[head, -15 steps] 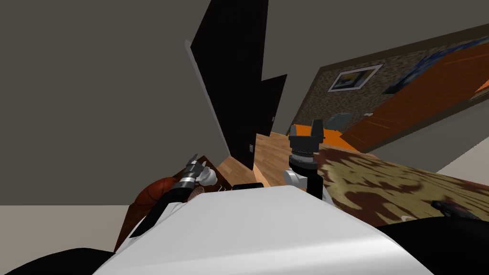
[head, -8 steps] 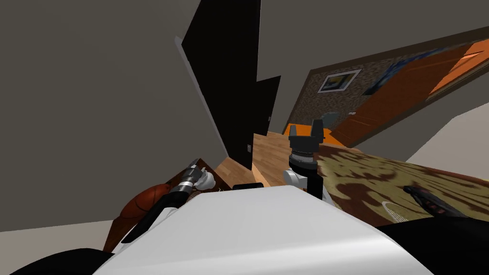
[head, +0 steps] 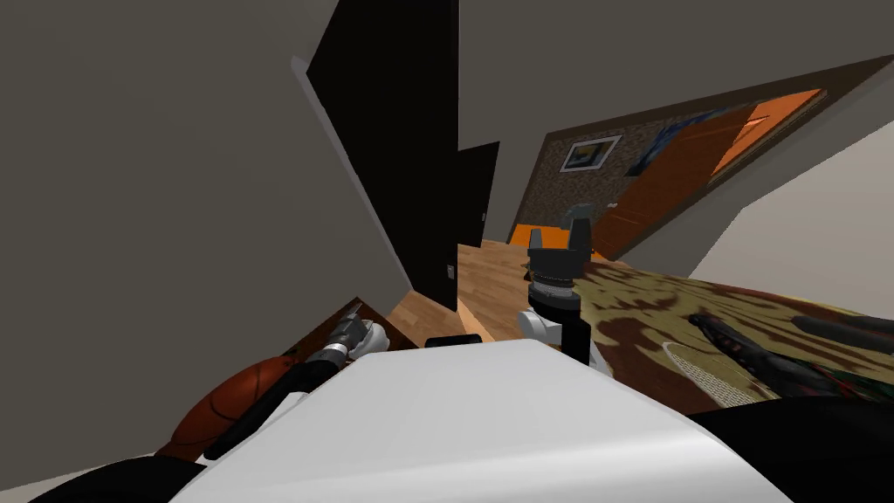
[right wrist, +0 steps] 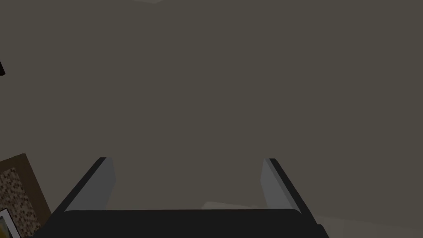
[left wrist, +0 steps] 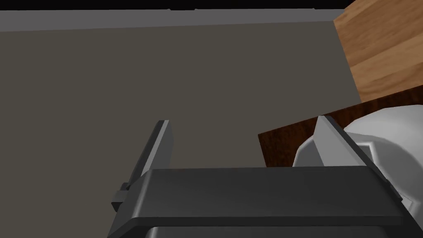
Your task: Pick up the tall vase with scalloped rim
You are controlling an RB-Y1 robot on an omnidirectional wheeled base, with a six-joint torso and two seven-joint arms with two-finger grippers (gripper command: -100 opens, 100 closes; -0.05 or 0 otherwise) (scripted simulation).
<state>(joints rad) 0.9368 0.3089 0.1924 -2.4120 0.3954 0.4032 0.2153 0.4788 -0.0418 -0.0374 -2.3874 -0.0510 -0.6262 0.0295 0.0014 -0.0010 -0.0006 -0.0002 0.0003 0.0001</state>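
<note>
Far down the hall a small grey object (head: 579, 212) stands by an orange surface (head: 524, 234); I cannot tell whether it is the vase. My right gripper (head: 559, 232) is held up in front of my chest, open and empty, and its wrist view has the right gripper (right wrist: 186, 177) facing a plain grey wall. My left gripper (head: 354, 327) hangs low at my left over a dark wooden surface (head: 367, 313). In its wrist view the left gripper (left wrist: 243, 136) is open with nothing between its fingers, pointed at a grey wall.
A grey wall (head: 157, 218) stands close on my left, with a black area (head: 402, 131) past its edge. A brown basketball (head: 231, 397) lies low left. Wood floor (head: 476, 279) leads ahead. To the right lie a patterned rug (head: 646, 306) and a racket (head: 742, 349).
I have turned to the right: wall, black area and far picture slid left, and the racket came further into view. My left gripper sank slightly; both grippers stay open.
</note>
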